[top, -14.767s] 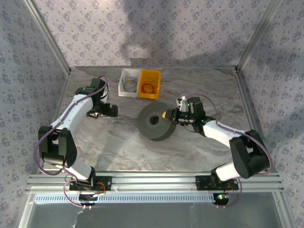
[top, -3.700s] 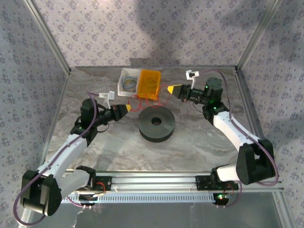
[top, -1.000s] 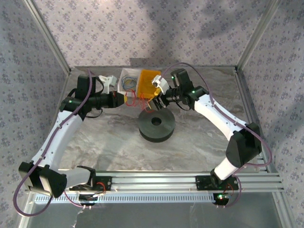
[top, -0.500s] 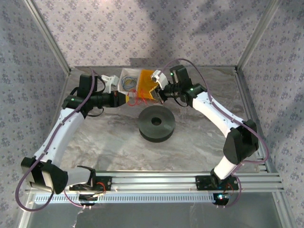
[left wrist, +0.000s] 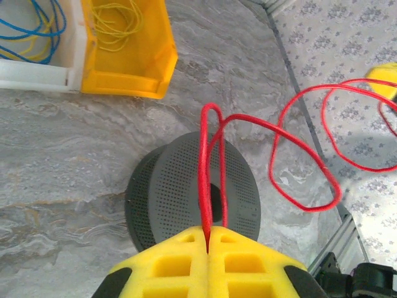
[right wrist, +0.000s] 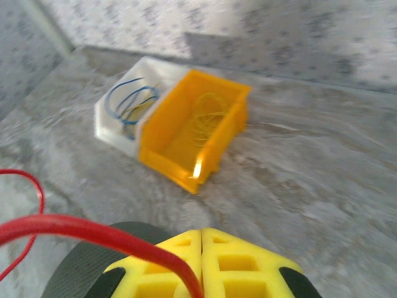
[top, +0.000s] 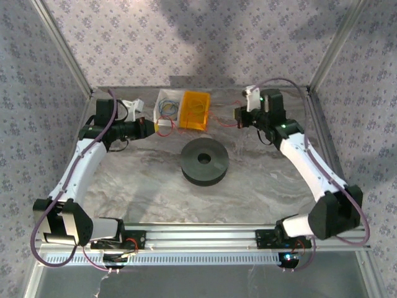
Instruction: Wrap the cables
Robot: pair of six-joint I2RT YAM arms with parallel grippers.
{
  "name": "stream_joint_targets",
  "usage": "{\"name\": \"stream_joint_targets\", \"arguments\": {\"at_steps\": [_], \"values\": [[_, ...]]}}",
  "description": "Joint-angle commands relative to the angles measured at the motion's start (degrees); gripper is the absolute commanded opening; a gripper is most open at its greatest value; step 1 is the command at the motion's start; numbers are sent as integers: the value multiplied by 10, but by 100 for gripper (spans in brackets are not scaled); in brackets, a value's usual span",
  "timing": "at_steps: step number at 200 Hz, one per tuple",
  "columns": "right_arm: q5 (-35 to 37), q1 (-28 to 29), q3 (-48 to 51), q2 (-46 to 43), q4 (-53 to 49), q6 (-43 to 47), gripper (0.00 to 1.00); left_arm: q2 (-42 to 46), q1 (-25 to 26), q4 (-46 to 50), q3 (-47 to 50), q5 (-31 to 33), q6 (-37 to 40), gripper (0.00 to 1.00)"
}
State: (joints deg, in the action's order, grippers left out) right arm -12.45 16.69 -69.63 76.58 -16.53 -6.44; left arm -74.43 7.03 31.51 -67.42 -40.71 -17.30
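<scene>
Red wire (left wrist: 202, 167) sags in loose loops between my left gripper (left wrist: 208, 239) and right gripper (right wrist: 201, 239), both clamped on it, clear of the spool (top: 205, 161). An uneven pull, I judge, could knot the loops or slip an end free.

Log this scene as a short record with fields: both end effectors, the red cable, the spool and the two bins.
left end effector: shut on red cable
right end effector: shut on the same cable
red cable: runs in loose loops between the two end effectors
spool: dark grey, flat on the table, no cable wound on it
yellow bin: yellow wire inside
white bin: beside the yellow bin, blue wire inside
</scene>
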Motion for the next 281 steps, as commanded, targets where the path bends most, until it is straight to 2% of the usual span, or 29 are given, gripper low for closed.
{"name": "stream_joint_targets", "arguments": {"at_steps": [1,25,58,122,169,198,220,256,281], "values": [[81,-30,29,-57,-12,-53,0,2,-18,12,0,16,19,0],[98,-76,42,-116,-49,-56,0,-3,-23,42,-11,54,37,0],[87,-155,43,-177,-94,-50,0,-17,-24,67,-24,104,46,0],[36,-280,34,-219,-128,-47,0,-34,-24,120,-48,181,65,0],[19,-330,-2,-228,-145,-39,0,-48,-19,182,-70,311,90,0],[17,-347,-18,-231,-154,-34,0,-53,-17,200,-81,366,101,0],[-4,-357,-23,-232,-150,-43,0,-51,-16,192,-81,346,108,0],[-70,-343,2,-235,-111,-79,0,-24,-3,111,-55,199,92,0],[-54,-306,25,-233,-105,-78,0,-21,17,77,-55,150,71,0]]}}
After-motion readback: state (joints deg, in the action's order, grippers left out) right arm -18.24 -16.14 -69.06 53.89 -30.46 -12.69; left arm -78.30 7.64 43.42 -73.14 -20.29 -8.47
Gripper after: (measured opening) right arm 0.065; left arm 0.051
